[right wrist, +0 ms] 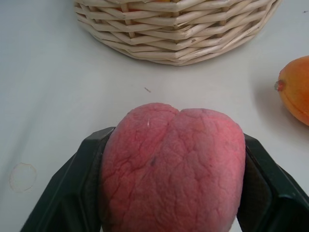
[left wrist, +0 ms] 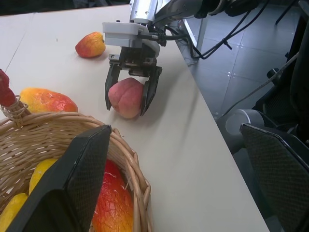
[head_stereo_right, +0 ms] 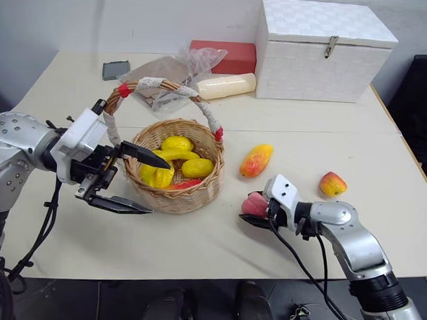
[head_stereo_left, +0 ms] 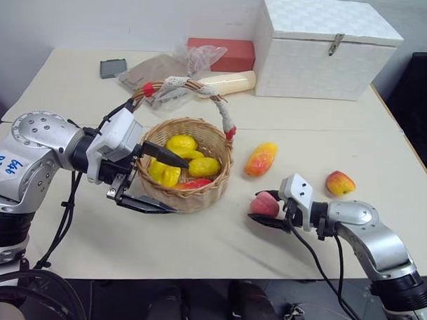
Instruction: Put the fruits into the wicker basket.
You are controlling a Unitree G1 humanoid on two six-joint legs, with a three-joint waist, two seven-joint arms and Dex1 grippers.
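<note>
Cream table (head_stereo_left: 327, 129) carrying everything. At its far right edge a closed white box (head_stereo_left: 322, 48) with a metal latch; contents hidden. Beside that box a red box (head_stereo_left: 228, 54), a cream cylinder (head_stereo_left: 227, 81), crumpled plastic bags (head_stereo_left: 167, 74) and a small grey card (head_stereo_left: 113, 68).

Near the front left, the wicker basket (head_stereo_left: 213, 142), round, light brown, with a tall arched handle wrapped in white lace and red ribbon. Inside: several yellow toy fruits (head_stereo_left: 180, 143), looking like lemons and a banana, plus a red-and-yellow fruit (left wrist: 113, 203) low against the near wall.

Left tool (head_stereo_left: 151, 180) spread wide across the basket's near rim, one finger over the inside above the yellow fruits, the other outside and lower, holding nothing.

Right of the basket, lying on the table and apart from it, the orange-yellow mango (head_stereo_left: 260, 159). Further right, well apart, the small red-and-yellow round fruit (head_stereo_left: 340, 183).

In front of the mango, near the table's front edge, the pink peach (right wrist: 171, 166), resting on the table. Right tool (head_stereo_left: 266, 205) around the peach, a black finger against each side of it, pinching it.
</note>
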